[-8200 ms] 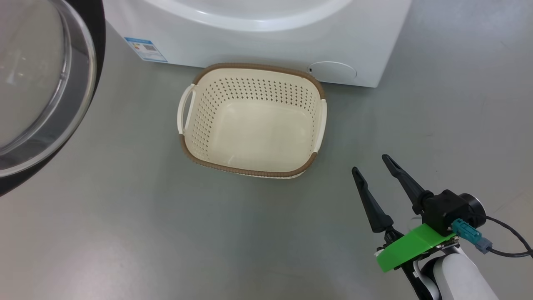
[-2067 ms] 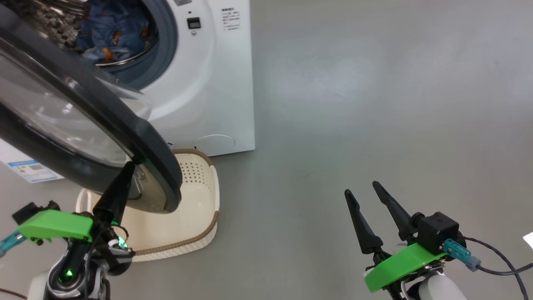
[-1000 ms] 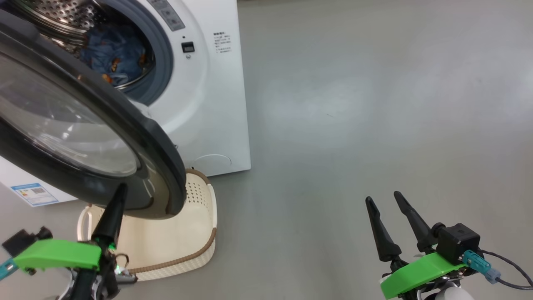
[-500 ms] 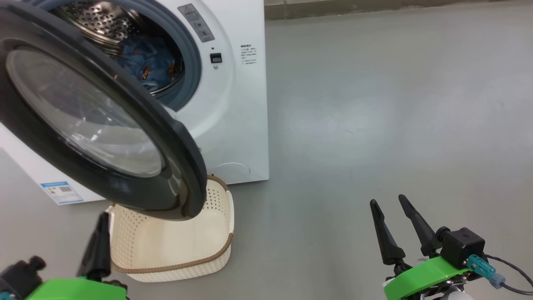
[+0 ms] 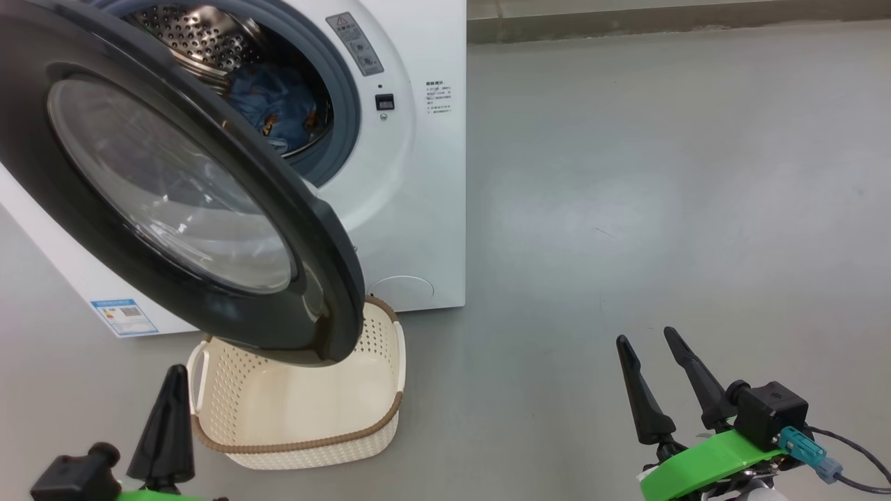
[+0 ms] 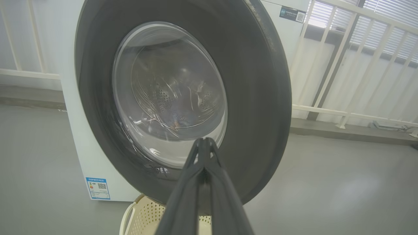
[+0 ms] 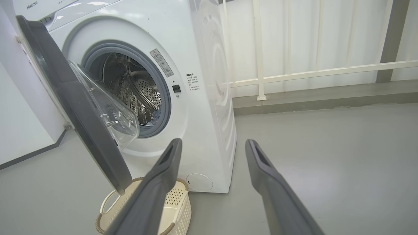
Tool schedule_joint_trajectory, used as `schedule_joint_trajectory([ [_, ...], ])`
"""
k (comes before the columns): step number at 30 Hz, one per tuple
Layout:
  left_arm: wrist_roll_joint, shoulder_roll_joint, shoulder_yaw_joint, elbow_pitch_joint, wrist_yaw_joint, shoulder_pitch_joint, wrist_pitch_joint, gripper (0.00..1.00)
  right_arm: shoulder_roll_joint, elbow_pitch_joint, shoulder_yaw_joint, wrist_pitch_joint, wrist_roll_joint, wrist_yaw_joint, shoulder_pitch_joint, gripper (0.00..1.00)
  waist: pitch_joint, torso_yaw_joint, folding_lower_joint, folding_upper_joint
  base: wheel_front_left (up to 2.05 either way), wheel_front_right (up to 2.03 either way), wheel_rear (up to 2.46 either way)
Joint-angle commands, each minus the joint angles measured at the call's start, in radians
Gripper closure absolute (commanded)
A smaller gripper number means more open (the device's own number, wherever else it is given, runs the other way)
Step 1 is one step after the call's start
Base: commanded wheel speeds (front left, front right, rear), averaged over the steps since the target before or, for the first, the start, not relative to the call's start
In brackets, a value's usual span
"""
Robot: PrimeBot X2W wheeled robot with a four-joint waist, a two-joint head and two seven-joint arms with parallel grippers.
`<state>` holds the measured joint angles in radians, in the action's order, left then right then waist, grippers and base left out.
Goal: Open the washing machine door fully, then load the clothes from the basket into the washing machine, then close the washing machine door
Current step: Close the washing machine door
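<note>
Since two seconds ago the left claw (image 5: 175, 376) has moved farther from the washing machine door (image 5: 174, 202). Then its tip was just short of the door's lower edge; now it is hanging low at the near left, apart from the door and just beside the basket's left handle. Much of the shift in the head view is the camera lifting, not the things moving.

Its two fingers are pressing together into a single point, pinching nothing. The right claw (image 5: 646, 335) is standing spread and empty over the floor (image 5: 626, 209) at the near right, well apart from the washing machine (image 5: 418, 209).

The clothes (image 5: 278, 108) are lying inside the drum, and the basket (image 5: 292, 445) is sitting on the floor just in front of the machine, empty as far as the door is letting it show. Opening and loading are looking done — only the closing is left, and the door is standing roughly half-swung, not yet against the gasket.

Hinged at the far left, the door is standing upright, its free edge pointing toward the near right and overhanging the basket's far side, its glass bowl bulging toward the drum. Being round, it has no long axis — the basket's is running left to right along the machine's front.
</note>
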<state>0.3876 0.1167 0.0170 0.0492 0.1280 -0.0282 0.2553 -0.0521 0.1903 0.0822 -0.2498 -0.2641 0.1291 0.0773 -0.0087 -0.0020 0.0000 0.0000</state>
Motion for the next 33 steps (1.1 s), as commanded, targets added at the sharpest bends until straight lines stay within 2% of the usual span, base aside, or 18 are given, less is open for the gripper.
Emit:
schedule_joint_trajectory([
  [1, -0.032, 0.012, -0.044, -0.024, 0.003, 0.015, 0.006, 1.00, 0.002, -0.022, 0.026, -0.012, -0.011, 0.002, 0.006, 0.00, -0.001, 0.001, 0.0000, 0.0000, 0.00, 0.00, 0.00],
  [2, -0.061, 0.012, -0.048, -0.025, 0.003, 0.012, 0.006, 1.00, 0.002, -0.022, 0.026, -0.012, -0.011, 0.002, 0.006, 0.00, -0.002, 0.001, 0.0000, 0.0000, 0.00, 0.00, 0.00],
  [3, -0.084, 0.011, -0.049, -0.026, 0.003, 0.008, 0.006, 0.87, 0.002, -0.021, 0.027, -0.012, -0.011, 0.002, 0.006, 0.00, -0.002, 0.002, 0.0000, 0.0000, 0.00, 0.00, 0.00],
  [4, -0.100, 0.007, -0.049, -0.027, 0.003, 0.004, 0.006, 0.54, 0.002, -0.021, 0.027, -0.012, -0.012, 0.002, 0.007, 0.00, -0.003, 0.002, 0.0000, 0.0000, 0.00, 0.00, 0.00],
  [5, -0.115, 0.004, -0.048, -0.026, 0.003, 0.000, 0.006, 0.02, 0.002, -0.021, 0.028, -0.012, -0.012, 0.002, 0.007, 0.00, -0.002, 0.002, 0.0000, 0.0000, 0.00, 0.00, 0.00],
  [6, -0.124, 0.002, -0.041, -0.018, 0.003, -0.006, 0.006, 0.00, 0.002, -0.020, 0.029, -0.012, -0.012, 0.002, 0.006, 0.00, -0.003, 0.002, 0.0000, 0.0000, 0.00, 0.00, 0.00],
  [19, -0.146, -0.006, -0.013, 0.062, 0.003, -0.002, 0.006, 0.00, 0.002, -0.013, 0.035, -0.012, -0.012, 0.002, 0.005, 0.00, 0.001, 0.001, 0.0000, 0.0000, 0.00, 0.00, 0.00],
  [33, -0.133, -0.013, 0.001, 0.073, 0.003, 0.001, 0.006, 0.00, 0.002, -0.011, 0.036, -0.012, -0.009, 0.002, 0.005, 0.00, -0.002, 0.007, 0.0000, 0.0000, 0.00, 0.00, 0.00],
])
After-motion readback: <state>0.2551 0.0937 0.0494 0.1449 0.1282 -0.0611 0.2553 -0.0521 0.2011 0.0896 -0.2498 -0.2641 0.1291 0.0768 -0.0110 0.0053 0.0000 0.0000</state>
